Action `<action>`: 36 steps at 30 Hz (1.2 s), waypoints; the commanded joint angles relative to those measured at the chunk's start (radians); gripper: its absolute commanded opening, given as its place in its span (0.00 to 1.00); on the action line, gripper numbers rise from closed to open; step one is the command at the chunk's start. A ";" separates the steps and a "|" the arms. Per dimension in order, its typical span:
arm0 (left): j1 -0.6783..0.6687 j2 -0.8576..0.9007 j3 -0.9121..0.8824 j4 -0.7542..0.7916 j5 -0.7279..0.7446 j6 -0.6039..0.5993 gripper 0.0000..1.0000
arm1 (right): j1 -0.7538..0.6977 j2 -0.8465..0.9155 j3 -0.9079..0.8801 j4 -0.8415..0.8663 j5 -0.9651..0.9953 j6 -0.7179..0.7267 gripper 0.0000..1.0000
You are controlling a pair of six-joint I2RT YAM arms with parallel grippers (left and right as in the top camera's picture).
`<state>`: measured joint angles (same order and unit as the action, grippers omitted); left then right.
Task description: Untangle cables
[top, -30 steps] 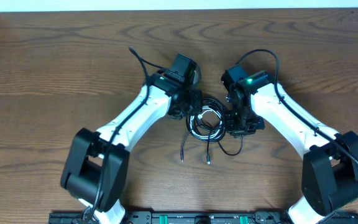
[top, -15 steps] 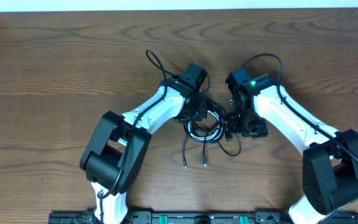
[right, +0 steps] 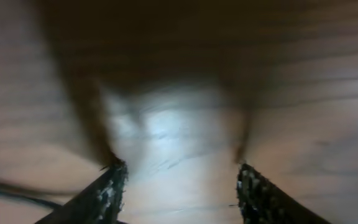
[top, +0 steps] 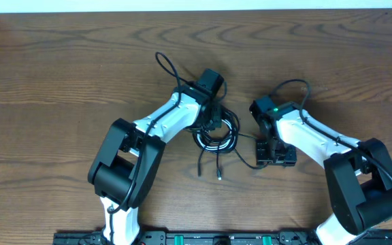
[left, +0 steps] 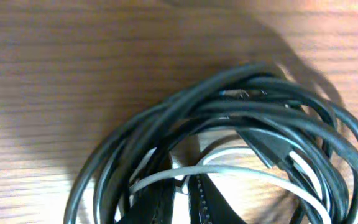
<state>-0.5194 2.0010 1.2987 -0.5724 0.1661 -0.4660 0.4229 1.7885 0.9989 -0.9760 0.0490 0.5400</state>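
The cables (top: 216, 134) lie as a tangled coil of black cords with one white cord in the middle of the table. Two loose ends with plugs (top: 209, 173) trail toward the front. One black strand (top: 246, 162) loops out to the right. My left gripper (top: 213, 124) is over the coil's far-left edge. In the left wrist view the coil (left: 241, 118) fills the frame, and the left gripper (left: 185, 202) is nearly closed among the cords, with the white cord (left: 247, 171) crossing its tips. My right gripper (top: 275, 158) is to the right of the coil, open and empty (right: 182, 180) over bare wood.
Thick black arm wires (top: 165, 66) arch above the left wrist and the right wrist (top: 292, 86). The table's far edge (top: 196, 9) runs along the top. A thin black cord (right: 5, 190) shows at the lower left of the right wrist view.
My right gripper has moved away from the coil, to the right and toward the front, and is open. The coil has shifted slightly left with my left gripper.
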 commanded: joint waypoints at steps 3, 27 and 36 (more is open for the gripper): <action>0.094 0.019 -0.047 -0.025 -0.089 0.001 0.14 | -0.085 0.011 -0.012 0.009 0.306 0.076 0.53; 0.162 0.019 -0.101 -0.016 0.055 0.082 0.14 | -0.427 0.011 -0.012 0.243 -0.131 -0.245 0.89; 0.151 -0.071 -0.077 -0.050 0.276 0.203 0.13 | -0.427 0.011 -0.012 0.226 -0.377 -0.349 0.92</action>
<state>-0.3630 1.9743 1.2350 -0.5968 0.3763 -0.3096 -0.0082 1.7729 1.0042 -0.7517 -0.1032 0.2676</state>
